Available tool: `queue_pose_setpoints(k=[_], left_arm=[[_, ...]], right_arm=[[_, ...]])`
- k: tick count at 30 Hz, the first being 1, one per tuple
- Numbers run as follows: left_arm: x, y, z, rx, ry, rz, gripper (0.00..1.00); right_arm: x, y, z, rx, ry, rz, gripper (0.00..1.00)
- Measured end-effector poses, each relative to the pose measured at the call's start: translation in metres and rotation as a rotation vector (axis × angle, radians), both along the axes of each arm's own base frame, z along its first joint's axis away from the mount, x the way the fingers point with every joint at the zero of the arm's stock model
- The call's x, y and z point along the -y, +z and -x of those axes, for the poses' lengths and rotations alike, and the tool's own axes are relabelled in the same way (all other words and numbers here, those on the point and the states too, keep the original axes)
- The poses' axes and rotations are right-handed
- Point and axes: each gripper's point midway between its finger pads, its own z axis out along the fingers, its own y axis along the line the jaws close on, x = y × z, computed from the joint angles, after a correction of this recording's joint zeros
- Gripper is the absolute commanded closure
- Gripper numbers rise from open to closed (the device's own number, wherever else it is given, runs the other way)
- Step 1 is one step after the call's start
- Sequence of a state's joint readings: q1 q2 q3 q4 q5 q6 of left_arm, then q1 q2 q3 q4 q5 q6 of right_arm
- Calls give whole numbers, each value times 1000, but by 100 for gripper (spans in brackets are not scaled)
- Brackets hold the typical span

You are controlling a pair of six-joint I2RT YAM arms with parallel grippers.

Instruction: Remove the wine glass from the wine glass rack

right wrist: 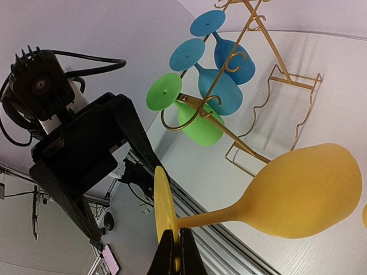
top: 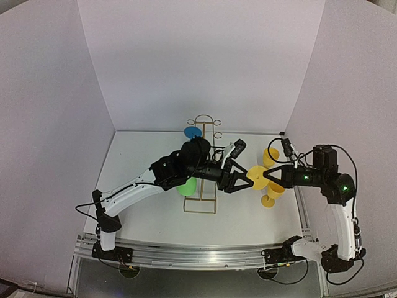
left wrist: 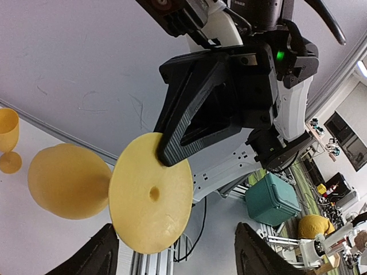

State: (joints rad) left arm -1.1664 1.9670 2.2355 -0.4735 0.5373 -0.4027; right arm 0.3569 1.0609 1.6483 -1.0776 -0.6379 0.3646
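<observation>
Right wrist — right tool clamped on wine glass base.

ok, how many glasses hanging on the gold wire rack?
3: two blue plastic wine glasses side by side, one green plastic wine glass beside them on the gold wire rack. Others may be hidden.

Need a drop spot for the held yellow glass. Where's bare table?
Bare: table left of the wine glass rack, to the left wall; the near strip between rack and rail. Crowded: right of the rack, two standing yellow glasses, with left end effector and right end effector at the held wine glass.
</observation>
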Motion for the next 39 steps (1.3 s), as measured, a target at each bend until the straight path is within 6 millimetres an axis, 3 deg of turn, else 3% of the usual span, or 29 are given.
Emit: queue_pose_setpoints(k=[13,17,22,23,24,28,32,34,39], left_arm=[[6,-2,-1,-46,0,3,71],[8,-6,0,-56,-10,-3,97],[8,-5,-2,-65,-16,3,100],[7,-4,-2,-58,-20,5,100],[7,-4,-2,-44,-22,8,100],[6,-5,-3,73,-32,23,100],[-4,-21,7,301,-88,4,100],[-14,-28,16,457,-129,1,100],[-49,-48,41,874,-260,7,100]], right_arm=[[-5,13,-1,44,22,-47,100],[-7,18,-2,54,28,-67,100],[-9,24,-1,87,44,-82,100],[-9,25,-1,92,45,-83,97],[-8,26,-1,97,45,-83,88],[-7,26,0,93,33,-84,46],[-4,28,-5,87,-8,-78,24],[-1,34,-8,98,-38,-72,18],[11,65,-14,146,-139,-83,17]])
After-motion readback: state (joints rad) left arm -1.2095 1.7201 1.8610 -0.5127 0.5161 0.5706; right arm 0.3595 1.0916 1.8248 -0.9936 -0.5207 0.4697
